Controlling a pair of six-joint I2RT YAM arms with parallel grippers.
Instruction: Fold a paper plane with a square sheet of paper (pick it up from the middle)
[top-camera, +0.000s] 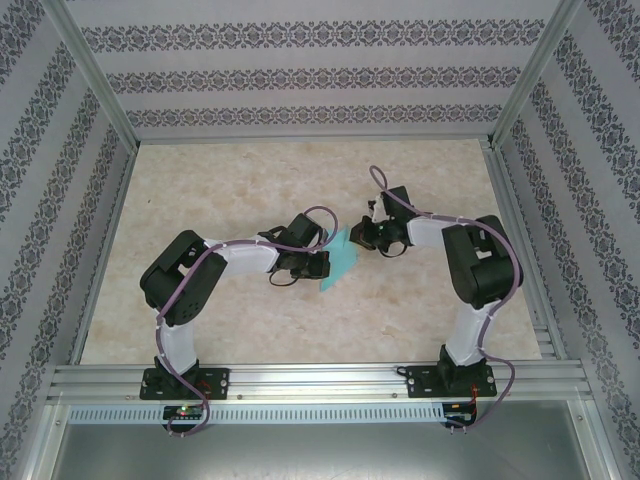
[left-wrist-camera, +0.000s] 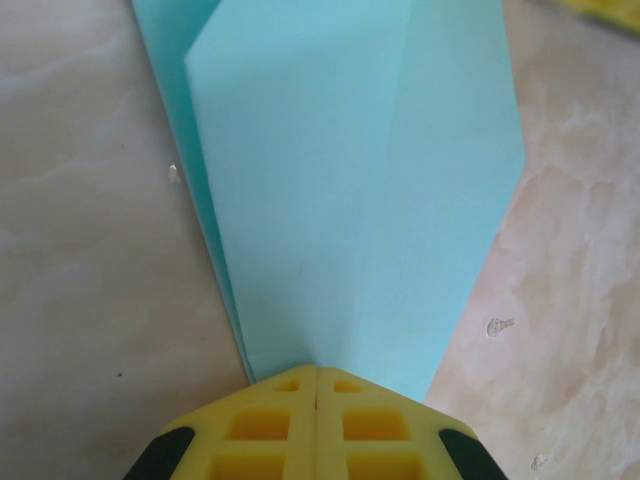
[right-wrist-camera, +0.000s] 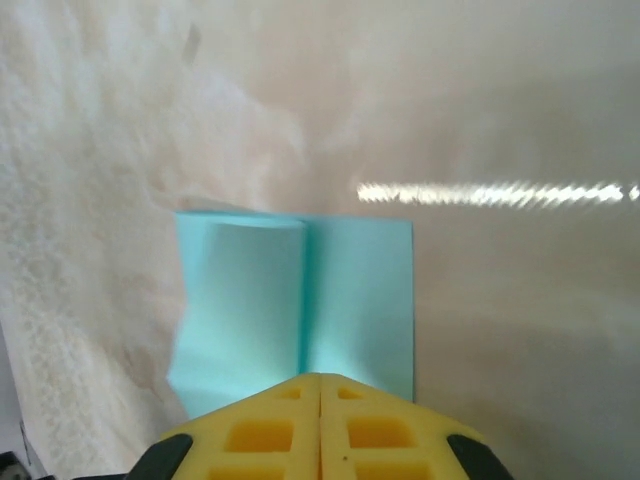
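1. Top external view. Both arms reached inward and met near the frame's centre.
   - The left gripper and right gripper faced each other, with the paper plane between them.
   - The plane was part-folded and turquoise, and its lower tip pointed down-left.
   - Bare table lay open above, left and right of the pair.
   - The patterned walls stood well apart from both arms.
   - I could not tell here whether the paper touched the table.

2. Left wrist view. The left gripper was clenched, its yellow pads pressed together on the narrow end of the paper plane.
   - The paper widened from the pads towards the top of the frame.
   - Its left edge ran straight up to the upper left.
   - Its right edge rose to a blunt corner at centre right, then leaned back inward.
   - A folded flap edge showed at upper left.
   - Bare table showed on both sides of the paper.

3. Right wrist view. The right gripper was also shut, but empty, pads meeting just above the paper plane.
   - The top edge ran level and the right edge ran straight down.
   - The left side was curled and blurred.
   - A crease ran up the middle from the pads.
   - Open table showed above and to the right, crossed by a bright streak of light.
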